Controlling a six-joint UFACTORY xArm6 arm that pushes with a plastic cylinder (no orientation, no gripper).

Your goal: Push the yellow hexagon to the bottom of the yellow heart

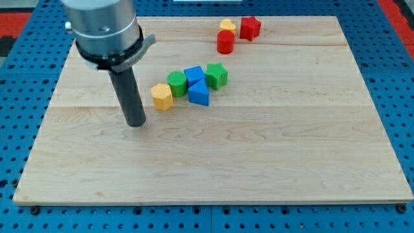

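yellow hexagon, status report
My tip left of yellow hexagon, apart. Yellow heart far, at top. Red cylinder sits directly below heart, in the way.

single view, high front angle, looking down over whole wooden board (259, 162), medium distance.

Bright, even overhead light; soft short shadows under blocks; sharp focus, no glare.

You have a pale wooden bench (259, 168) of jointed planks, its grain running across the view. It sits on a blue perforated base (19, 39) with regular rows of holes. Red surfacing (396, 11) shows at the view's top corners. Lighting is even.
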